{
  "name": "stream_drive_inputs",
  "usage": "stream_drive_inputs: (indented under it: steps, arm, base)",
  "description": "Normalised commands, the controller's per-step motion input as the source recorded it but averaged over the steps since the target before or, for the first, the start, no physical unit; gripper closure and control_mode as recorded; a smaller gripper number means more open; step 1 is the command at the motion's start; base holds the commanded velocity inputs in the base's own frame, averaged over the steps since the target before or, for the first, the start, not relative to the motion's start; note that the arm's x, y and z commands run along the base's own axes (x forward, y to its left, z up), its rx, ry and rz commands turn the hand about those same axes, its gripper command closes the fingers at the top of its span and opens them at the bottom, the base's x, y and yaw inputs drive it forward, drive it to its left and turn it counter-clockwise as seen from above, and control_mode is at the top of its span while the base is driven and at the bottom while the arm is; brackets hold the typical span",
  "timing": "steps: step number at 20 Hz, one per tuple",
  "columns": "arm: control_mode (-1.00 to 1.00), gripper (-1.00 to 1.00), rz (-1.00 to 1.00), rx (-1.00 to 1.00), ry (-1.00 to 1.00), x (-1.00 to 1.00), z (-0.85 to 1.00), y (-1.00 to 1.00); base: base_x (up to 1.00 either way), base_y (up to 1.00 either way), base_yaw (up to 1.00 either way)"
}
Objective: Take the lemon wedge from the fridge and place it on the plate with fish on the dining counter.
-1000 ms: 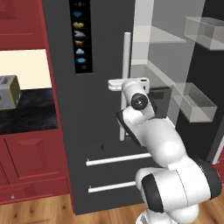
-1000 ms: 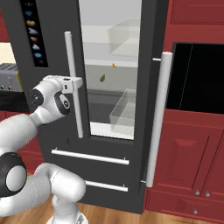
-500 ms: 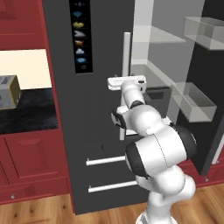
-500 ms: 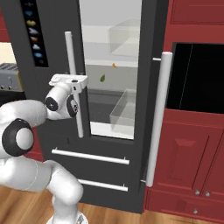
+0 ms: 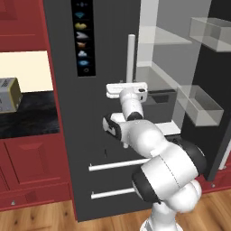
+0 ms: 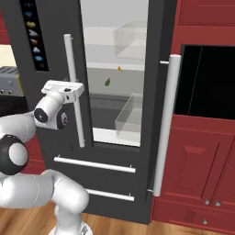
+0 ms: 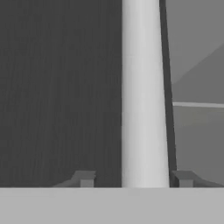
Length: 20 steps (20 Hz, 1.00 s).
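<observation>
Room: red panelled cabinets [image 6: 202,160] on both sides of the fridge [image 5: 108,54], wooden floor [image 5: 40,219] below
Tabletop: glossy black worktop [image 5: 27,119] left of the fridge, a toaster [image 5: 9,94] on it
Fridge: dark grey, right door swung open; clear shelves and bins [image 6: 131,117] inside
Lemon wedge: small orange speck [image 6: 120,69] on an upper shelf, a green bit [image 6: 107,81] just below
To grasp: pale bar handle [image 7: 143,96] of the closed left door
End effector: [image 7: 135,180] fingers either side of the handle, not quite touching; grip unclear

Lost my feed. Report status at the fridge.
End effector straddling the left door's pale vertical bar handle, fingers not yet touching. Tall dark grey fridge: right door open, left door shut. Path clear.
</observation>
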Motion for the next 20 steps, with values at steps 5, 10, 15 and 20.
stream_drive_inputs:
  steps: [5, 10, 15, 20]
  arm:
    - [-1.0, 1.0, -0.01, 0.0, 0.0, -1.0, 0.41, 1.0]
    - [-1.0, 1.0, -0.02, 0.0, 0.03, -1.0, 0.43, 1.0]
    - [-1.0, -1.0, -0.01, 0.0, 0.11, -0.98, 0.59, 1.0]
    - [-1.0, -1.0, -0.02, 0.0, 0.16, -1.0, 0.67, 1.0]
  base:
    - [0.0, 0.0, 0.0]
    - [0.0, 0.0, 0.0]
    - [0.0, 0.0, 0.0]
    - [0.0, 0.0, 0.0]
